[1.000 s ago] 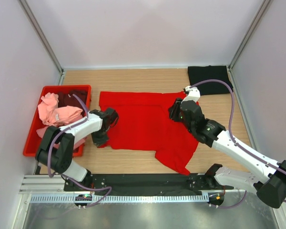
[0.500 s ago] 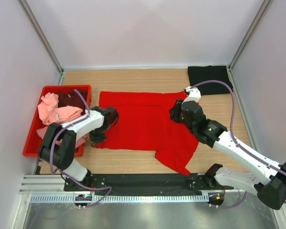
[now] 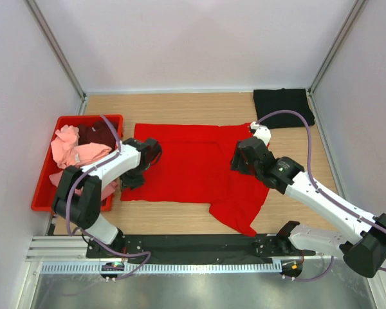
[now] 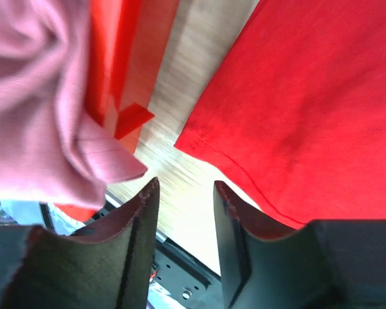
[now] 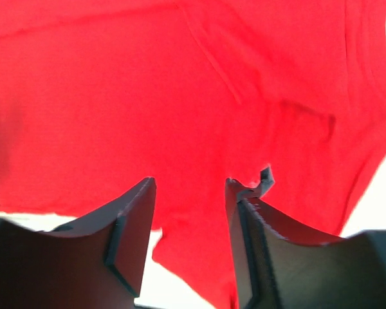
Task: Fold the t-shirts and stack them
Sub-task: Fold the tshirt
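1. Near edge: we see the two arm bases bolted to a black rail (image 3: 199, 246), with the wooden surface (image 3: 180, 103) extending away behind it.
2. Left end effector (image 3: 132, 181): it hangs low at the near left corner of the bright red t-shirt (image 3: 193, 167). In the left wrist view, the left end effector (image 4: 183, 206) has its fingers apart with nothing between them. Only bare surface (image 4: 180, 84) shows in the gap, and the hem corner of the red t-shirt (image 4: 309, 96) lies just beyond the fingertips.
3. Right end effector (image 3: 240, 159): it is poised over the right part of the red t-shirt. In the right wrist view, the right end effector (image 5: 188, 206) also has its fingers apart, and we see the red cloth (image 5: 180, 96) spread beneath them, not pinched.
4. Red t-shirt: it lies flat at mid-surface between the two arms. One portion reaches toward the near edge on the right.
5. Red plastic crate (image 3: 90, 118): it stands at the left, just beside the left end effector. It holds crumpled light pink t-shirts (image 3: 77, 153) and a dark maroon t-shirt (image 3: 95, 132). In the left wrist view, pink cloth (image 4: 32, 96) hangs over the crate wall (image 4: 116, 58).
6. Far right corner: a black t-shirt (image 3: 282, 106) lies folded, well apart from the crate.
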